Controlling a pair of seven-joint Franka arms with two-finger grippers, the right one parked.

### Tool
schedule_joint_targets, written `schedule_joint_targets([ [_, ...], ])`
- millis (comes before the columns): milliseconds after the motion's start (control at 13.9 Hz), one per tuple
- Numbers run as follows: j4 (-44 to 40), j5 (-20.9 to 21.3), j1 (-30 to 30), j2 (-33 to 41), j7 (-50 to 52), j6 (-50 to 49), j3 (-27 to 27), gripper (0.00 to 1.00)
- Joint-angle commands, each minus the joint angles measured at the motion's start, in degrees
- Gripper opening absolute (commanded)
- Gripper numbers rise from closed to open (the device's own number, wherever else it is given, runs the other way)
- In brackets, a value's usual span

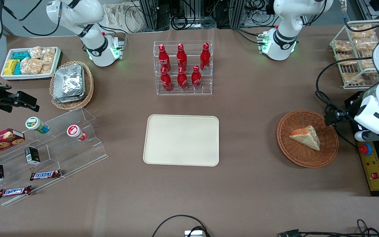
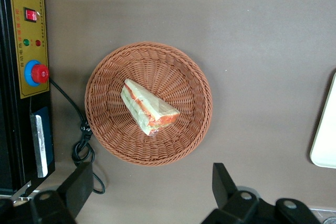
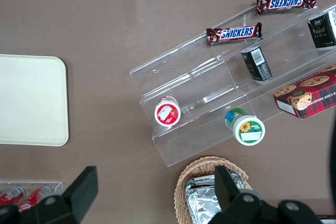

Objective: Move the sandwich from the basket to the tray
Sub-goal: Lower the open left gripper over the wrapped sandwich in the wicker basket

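The sandwich [image 1: 306, 136], a white-bread wedge with orange-red filling along its edge, lies in the round reddish-brown basket [image 1: 308, 161] toward the working arm's end of the table. The left wrist view shows the sandwich [image 2: 148, 106] in the middle of the basket [image 2: 105, 77]. My left gripper [image 1: 336, 117] hangs high beside the basket's rim. In the left wrist view the gripper [image 2: 152, 187] is open and empty, its fingers wide apart over bare table next to the basket. The cream-beige tray [image 1: 181, 140] lies empty at the table's middle; its edge shows in the left wrist view [image 2: 325, 129].
A black control box with a red button [image 1: 372, 164] and a cable lie beside the basket. A clear rack of red bottles [image 1: 183, 67] stands farther from the camera than the tray. A foil-packet basket [image 1: 71, 84], a snack bin [image 1: 31, 62] and an acrylic shelf [image 1: 44, 144] sit toward the parked arm's end.
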State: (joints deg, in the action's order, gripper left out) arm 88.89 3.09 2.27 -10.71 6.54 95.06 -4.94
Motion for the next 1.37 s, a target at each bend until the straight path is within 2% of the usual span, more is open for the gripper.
schedule_joint_targets([
  [0,-2.41,-0.10,0.45,-1.33,-0.73,-1.11,-0.07,1.00],
  [216,-5.48,0.51,0.36,-2.47,-0.21,-1.98,0.02,1.00],
  [505,-1.28,-1.32,0.45,-2.30,1.80,-1.73,3.71,1.00],
  [649,6.42,-4.14,0.36,0.32,7.41,5.01,5.89,1.00],
  [937,25.16,-3.53,0.10,4.99,18.82,24.25,5.91,1.00],
  [1297,33.96,-4.23,-0.08,2.46,33.52,35.35,5.82,1.00],
])
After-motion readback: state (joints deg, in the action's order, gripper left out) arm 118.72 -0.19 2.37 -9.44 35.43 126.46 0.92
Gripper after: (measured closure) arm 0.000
